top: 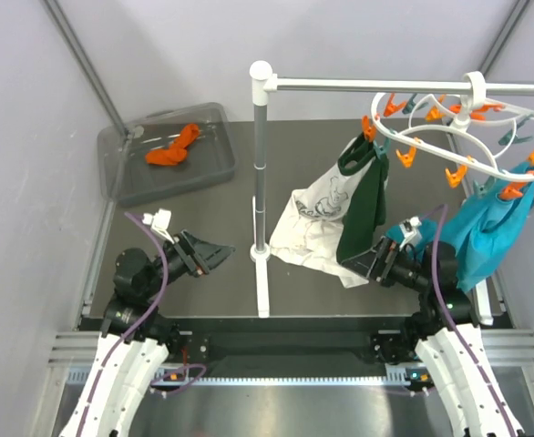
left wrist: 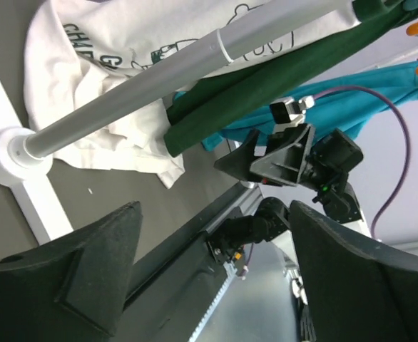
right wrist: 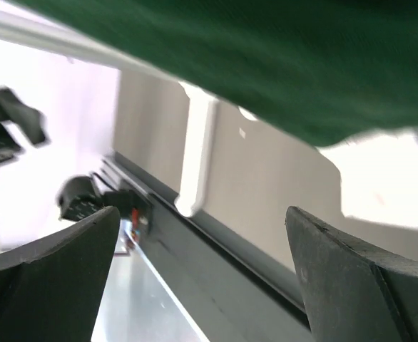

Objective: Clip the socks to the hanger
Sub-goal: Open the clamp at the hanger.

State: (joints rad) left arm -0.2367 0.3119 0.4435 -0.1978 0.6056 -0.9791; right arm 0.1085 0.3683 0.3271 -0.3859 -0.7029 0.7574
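The orange socks (top: 174, 147) lie bunched in a clear grey bin (top: 210, 177) at the far left of the table. The white oval hanger (top: 449, 141) with orange and teal clothespins hangs from the rail at the top right. My left gripper (top: 220, 252) is open and empty, raised at the near left, pointing right toward the pole. My right gripper (top: 356, 264) is open and empty, low at the near right, just below the dark green cloth (top: 364, 208). In the wrist views the left gripper (left wrist: 212, 274) and the right gripper (right wrist: 202, 281) hold nothing.
A white pole stand (top: 261, 182) rises mid-table and carries a horizontal rail (top: 367, 85). A white printed cloth (top: 317, 223), the green cloth and a teal cloth (top: 490, 223) hang from the hanger down to the table. The white cloth also shows in the left wrist view (left wrist: 102, 78).
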